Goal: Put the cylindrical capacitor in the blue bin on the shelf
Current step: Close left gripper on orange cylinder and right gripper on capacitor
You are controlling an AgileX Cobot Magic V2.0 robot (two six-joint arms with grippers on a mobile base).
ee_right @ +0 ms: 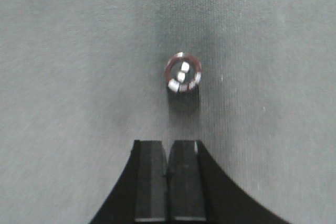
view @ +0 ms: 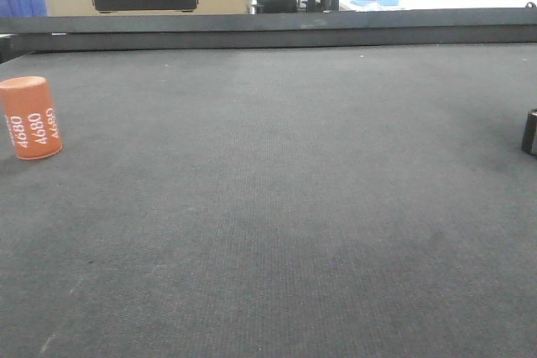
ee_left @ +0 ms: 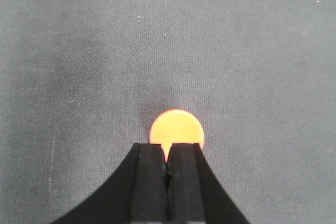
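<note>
Grey felt is seen covering the bench (view: 277, 207). The capacitor (ee_right: 184, 73) is stood upright at the bench's right edge, untouched. The right claw (ee_right: 168, 148) is shut and empty near it. The left claw (ee_left: 168, 153), likewise shut and empty, is held over an orange cylinder (ee_left: 176, 128) at the left edge.

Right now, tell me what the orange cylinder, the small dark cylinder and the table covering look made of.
Orange cylinder: smooth matte skin, probably a plastic or printed sleeve; white 4680 print on it.
Small dark cylinder: dark, slightly glossy casing with bright, metallic-looking studs on top.
Table covering: dark grey woven fabric or mat; a fine ribbed weave shows.
</note>
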